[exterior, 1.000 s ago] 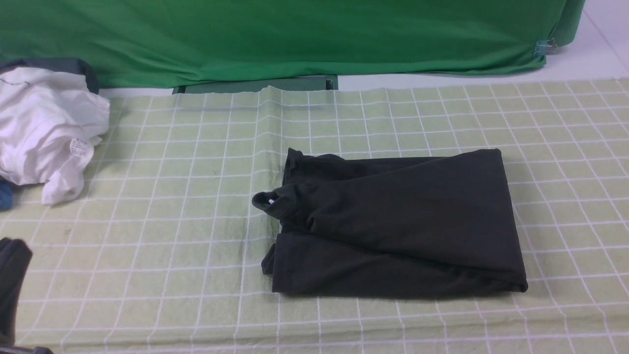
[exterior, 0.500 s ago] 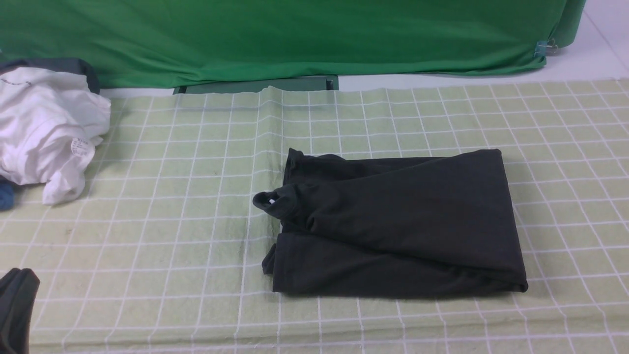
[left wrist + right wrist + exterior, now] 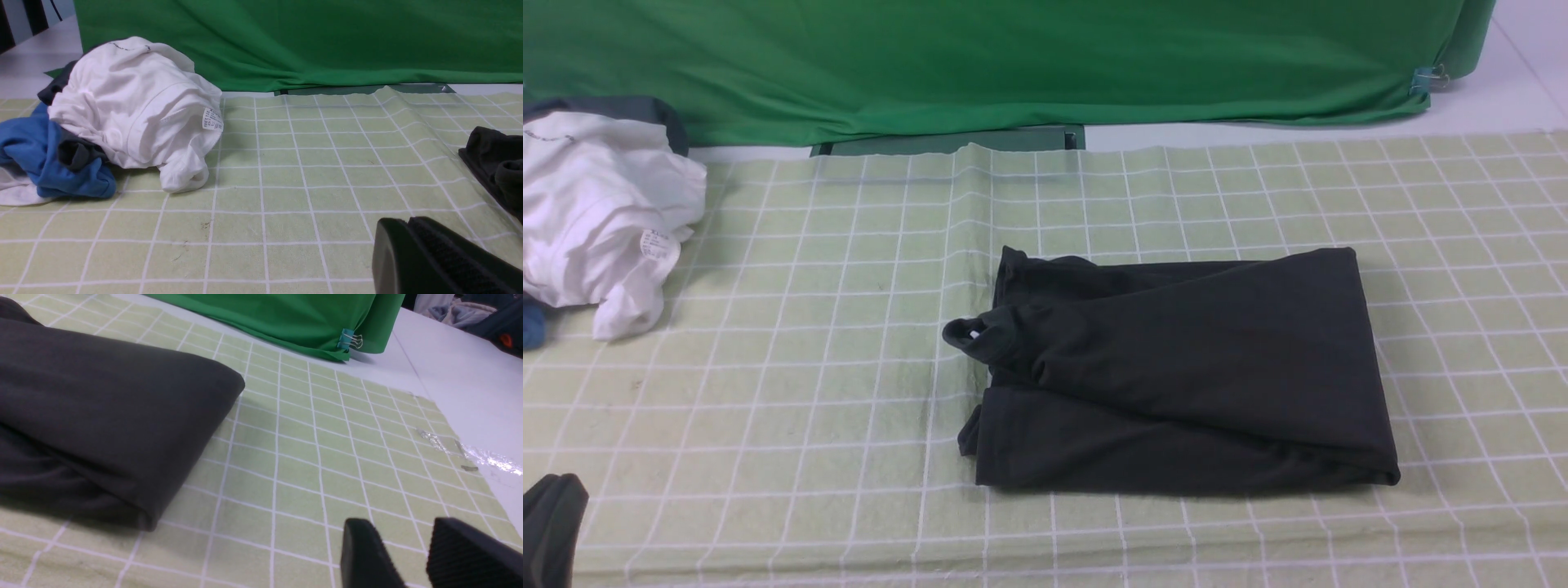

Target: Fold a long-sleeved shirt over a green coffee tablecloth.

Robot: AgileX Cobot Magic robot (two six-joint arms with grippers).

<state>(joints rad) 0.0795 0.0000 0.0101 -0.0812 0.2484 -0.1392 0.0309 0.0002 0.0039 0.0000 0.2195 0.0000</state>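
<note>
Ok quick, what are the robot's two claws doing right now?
Left gripper: shut, holding nothing, away from the shirt.
Right gripper: open, empty, over the tablecloth.

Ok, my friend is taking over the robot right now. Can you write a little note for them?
Left gripper: shut, holding nothing, low at the near left corner.
Right gripper: open, empty, hovering over the tablecloth beside the shirt.
Shirt: folded into a rough rectangle, bunched at the left end, in the middle of the tablecloth, neither gripper touching it.
Done: the folding looks finished.
Left: probably nothing, maybe tidy the collar poking out.
</note>
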